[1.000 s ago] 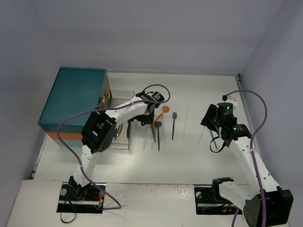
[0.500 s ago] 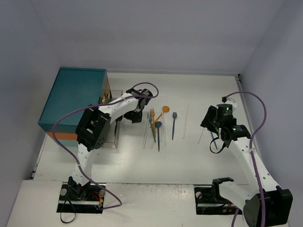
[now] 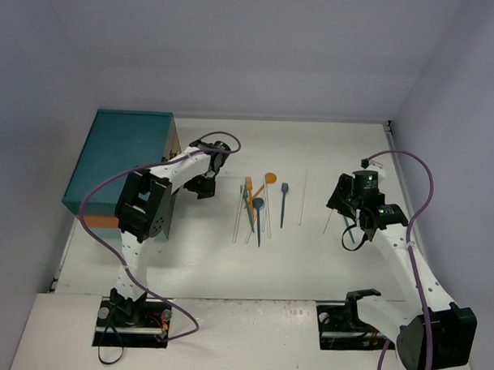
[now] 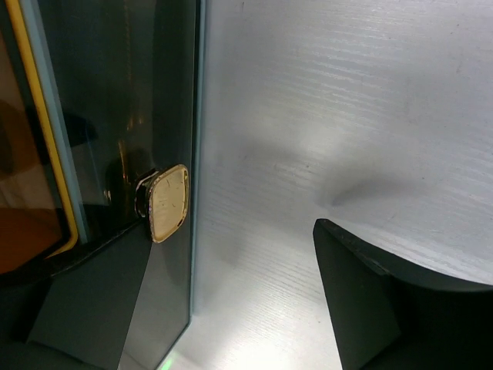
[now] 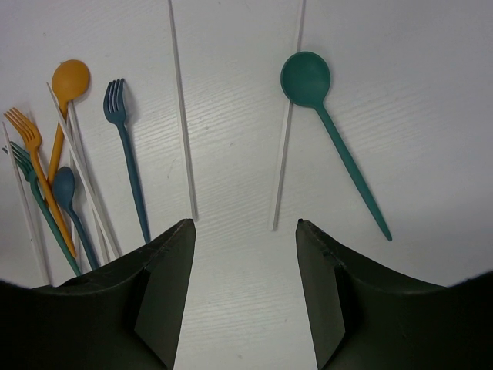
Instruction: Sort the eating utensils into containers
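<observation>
Right, notes, biggest thing first. White surface [image 3: 309, 260], both arms out over it. Teal chest [image 3: 122, 156] sits at the far left; I can see none of its drawers standing out from the top view.

Left hand [image 4: 231, 231] is up against the drawer front [image 4: 115, 92], fingers spread wide and holding nothing. One finger [image 4: 85, 301] lies along the front just below the gold handle [image 4: 168, 202]; the other is well out over bare surface.

Right hand [image 5: 245, 227] hovers low at the right side, about half spread, empty. Teal spoon [image 5: 331, 131] lies just ahead of it to the right, two pale chopsticks [image 5: 182, 116] running either side of the gap.

Main pile is mid-surface, between the hands: blue fork [image 5: 123, 146], orange spoon [image 5: 68, 81], orange fork [image 5: 31, 146], a teal fork [image 5: 27, 166], a small blue spoon [image 5: 65, 189] and more chopsticks, overlapping.

Risks as I judge them:
- Most utensils are not yet sorted, and no drawer looks ready to take them. That handle is small and off-centre in the left hand; a close from here could slip off it or shove the chest.
- Right hand coming down for the spoon could catch the near chopstick and roll it away.
- In the pile, crossed handles mean one pick may drag a neighbour.
</observation>
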